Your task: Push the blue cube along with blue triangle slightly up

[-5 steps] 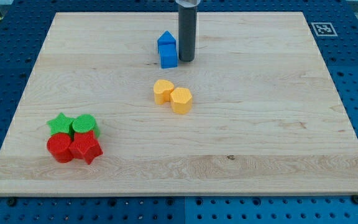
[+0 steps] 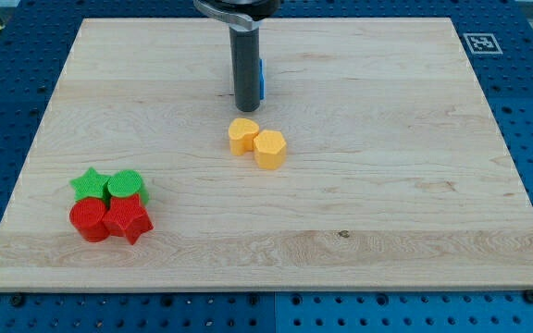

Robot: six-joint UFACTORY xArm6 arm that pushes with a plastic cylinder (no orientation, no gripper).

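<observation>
My dark rod stands near the view's top centre, and my tip [image 2: 246, 109] rests on the wooden board [image 2: 387, 166]. The rod hides most of the blue cube and blue triangle; only a thin blue sliver [image 2: 261, 80] shows at the rod's right edge. My tip sits just below the blue blocks in the view. It is a little above the yellow heart [image 2: 241, 135], apart from it.
A yellow hexagonal block [image 2: 269, 149] touches the yellow heart at its right. At the view's lower left a green star [image 2: 89, 183], green cylinder [image 2: 126, 185], red cylinder [image 2: 89, 221] and red star [image 2: 129, 221] cluster together.
My rod moved from the right side of the blue blocks to the left and down, now standing in front of them. The blue blocks are mostly hidden now.
</observation>
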